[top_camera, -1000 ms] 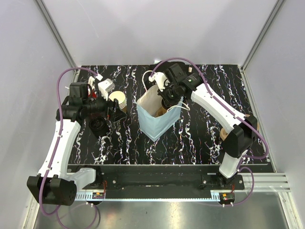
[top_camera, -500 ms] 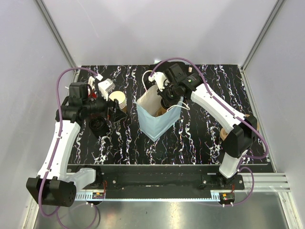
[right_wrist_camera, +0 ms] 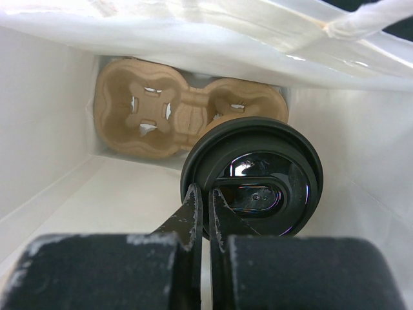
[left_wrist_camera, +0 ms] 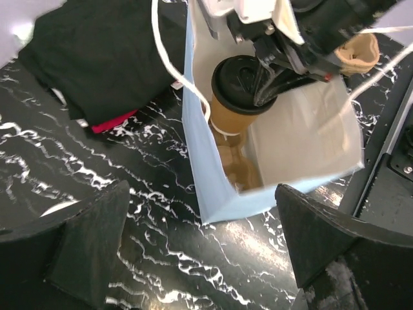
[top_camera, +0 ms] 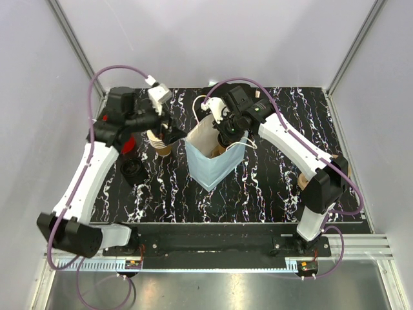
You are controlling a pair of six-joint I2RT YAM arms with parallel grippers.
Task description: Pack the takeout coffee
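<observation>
The takeout coffee point(left_wrist_camera: 232, 115), a tan cup with a black lid point(right_wrist_camera: 258, 181), hangs inside the light blue paper bag point(top_camera: 210, 171). It is above a tan cardboard carrier point(right_wrist_camera: 161, 106) on the bag's floor. My right gripper point(right_wrist_camera: 208, 194) reaches down into the bag point(left_wrist_camera: 213, 194) and is shut on the near rim of the lid; it also shows in the top view point(top_camera: 224, 134). My left gripper point(top_camera: 173, 135) is open and empty, held beside the bag's left rim. In the left wrist view its fingers point(left_wrist_camera: 90, 239) stand wide apart, with the bag beyond them.
A nested stack of tan cups point(top_camera: 159, 143) stands just left of the bag under my left gripper. A red cup point(top_camera: 129, 144) and a stack of black lids point(top_camera: 133, 171) lie further left. A tan object point(top_camera: 303, 181) sits by the right arm. White bag handles point(top_camera: 200, 103) stick up.
My left arm has swung up and right from beside the black lids to the bag's left rim. The right gripper has stayed in the bag with the cup.
</observation>
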